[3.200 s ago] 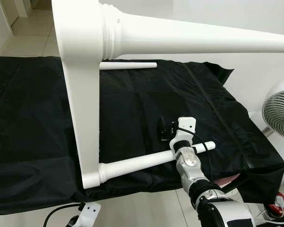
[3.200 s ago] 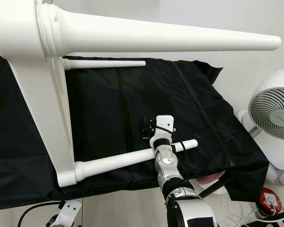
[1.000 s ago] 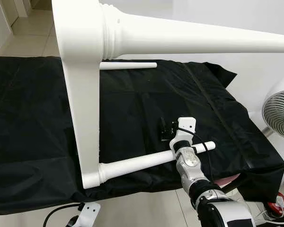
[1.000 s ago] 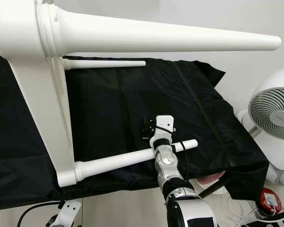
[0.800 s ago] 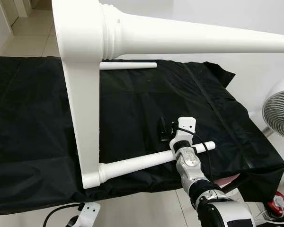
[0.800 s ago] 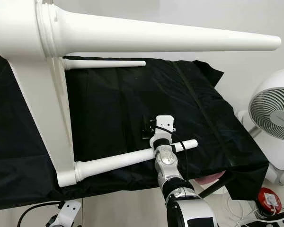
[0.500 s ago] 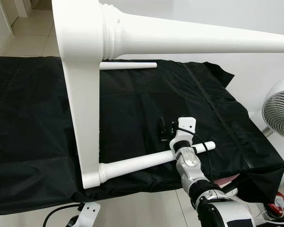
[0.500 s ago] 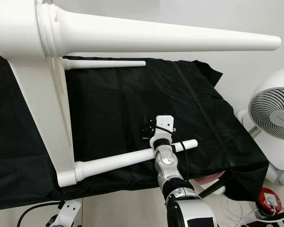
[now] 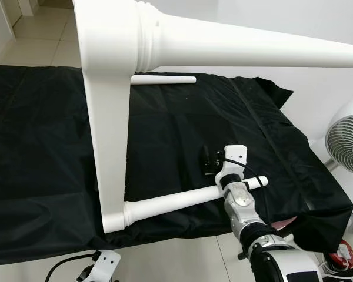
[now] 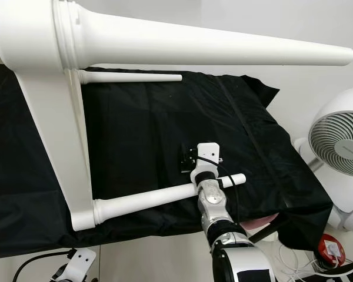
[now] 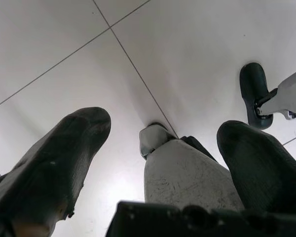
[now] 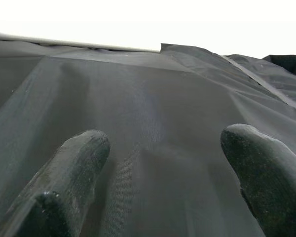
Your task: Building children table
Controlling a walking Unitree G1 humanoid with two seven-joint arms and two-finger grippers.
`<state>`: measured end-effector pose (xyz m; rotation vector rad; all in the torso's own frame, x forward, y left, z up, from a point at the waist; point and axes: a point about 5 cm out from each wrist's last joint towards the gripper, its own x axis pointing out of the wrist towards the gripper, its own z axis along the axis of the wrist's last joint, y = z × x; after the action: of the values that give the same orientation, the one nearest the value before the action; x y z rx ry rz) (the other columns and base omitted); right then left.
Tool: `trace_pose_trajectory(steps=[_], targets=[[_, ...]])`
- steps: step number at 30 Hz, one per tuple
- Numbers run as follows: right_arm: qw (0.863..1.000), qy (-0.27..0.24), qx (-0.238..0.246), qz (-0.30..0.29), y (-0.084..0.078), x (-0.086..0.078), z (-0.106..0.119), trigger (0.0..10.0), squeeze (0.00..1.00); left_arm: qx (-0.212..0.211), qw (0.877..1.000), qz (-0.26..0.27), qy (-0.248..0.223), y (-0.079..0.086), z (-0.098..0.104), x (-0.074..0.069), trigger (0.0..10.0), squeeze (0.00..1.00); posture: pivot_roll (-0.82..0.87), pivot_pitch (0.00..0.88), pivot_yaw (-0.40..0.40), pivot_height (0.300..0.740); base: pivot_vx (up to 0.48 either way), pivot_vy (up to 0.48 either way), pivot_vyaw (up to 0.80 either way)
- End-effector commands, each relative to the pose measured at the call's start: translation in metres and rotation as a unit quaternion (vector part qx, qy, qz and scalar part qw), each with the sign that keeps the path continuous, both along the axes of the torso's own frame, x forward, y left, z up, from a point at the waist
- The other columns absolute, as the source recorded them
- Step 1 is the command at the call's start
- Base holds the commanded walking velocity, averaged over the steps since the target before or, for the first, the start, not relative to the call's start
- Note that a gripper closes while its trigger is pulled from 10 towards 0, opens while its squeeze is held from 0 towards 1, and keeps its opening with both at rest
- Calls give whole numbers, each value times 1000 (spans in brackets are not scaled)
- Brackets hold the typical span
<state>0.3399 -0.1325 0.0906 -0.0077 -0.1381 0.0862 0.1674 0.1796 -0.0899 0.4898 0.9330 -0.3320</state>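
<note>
A white children's table lies on its side on a black cloth (image 9: 41,135). Its apron (image 9: 109,147) stands upright at the left. One tapered leg (image 9: 253,50) juts out close under the camera, a second leg (image 9: 170,202) runs low near the cloth's front edge, and a third leg (image 9: 165,79) lies at the far side. My right forearm crosses over the low leg, and my right gripper (image 9: 209,162) hovers just past it above the cloth, open with nothing between its fingers (image 12: 74,173). My left gripper (image 11: 163,126) hangs open over the tiled floor.
A white fan (image 10: 344,147) stands on the floor to the right of the cloth. A small red object (image 10: 329,249) and cables lie near the front right corner. Pale floor tiles (image 9: 41,35) run behind the cloth at the far left.
The whole picture has shifted slightly, so the camera moved. The table and the legs keep the same places relative to one another, but my right gripper has shifted slightly towards the tip of the low leg.
</note>
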Motion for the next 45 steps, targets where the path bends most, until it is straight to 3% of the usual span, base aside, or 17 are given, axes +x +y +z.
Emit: trace_pose_trajectory(steps=[1, 9, 11, 19, 20, 23, 27, 45], targets=[[1000, 15, -3, -6, -5, -3, -7, 10000, 0, 10, 1000, 25, 12, 3, -5, -13, 10000, 0, 69, 14, -142, 740, 0, 0, 0], [1000, 13, -4, -12, -9, -4, -7, 10000, 0, 7, 994, 110, 23, 21, -8, -24, 10000, 0, 66, 21, -137, 740, 0, 0, 0], [1000, 14, -4, -14, -10, -4, -7, 10000, 0, 7, 986, 163, 26, 34, -8, -31, 10000, 0, 73, 28, -142, 740, 0, 0, 0], [1000, 14, -9, -6, -10, -3, -6, 10000, 0, -9, 968, 249, 12, 49, -6, -33, 10000, 0, 77, 34, -149, 740, 0, 0, 0], [1000, 14, -9, -6, -10, -3, -6, 10000, 0, -9, 968, 249, 12, 49, -6, -33, 10000, 0, 77, 34, -149, 740, 0, 0, 0], [1000, 11, -13, -2, -10, -2, -5, 10000, 0, -68, 974, 217, 1, 27, -4, -19, 10000, 0, 75, 43, -156, 740, 0, 0, 0], [1000, 10, -18, -2, -12, -2, -5, 10000, 0, -80, 981, 178, -1, 15, -3, -13, 10000, 0, 68, 46, -152, 740, 0, 0, 0], [1000, 8, -16, -5, -15, -4, -5, 10000, 0, -61, 983, 172, 6, 22, -7, -26, 10000, 0, 63, 46, -151, 740, 0, 0, 0]])
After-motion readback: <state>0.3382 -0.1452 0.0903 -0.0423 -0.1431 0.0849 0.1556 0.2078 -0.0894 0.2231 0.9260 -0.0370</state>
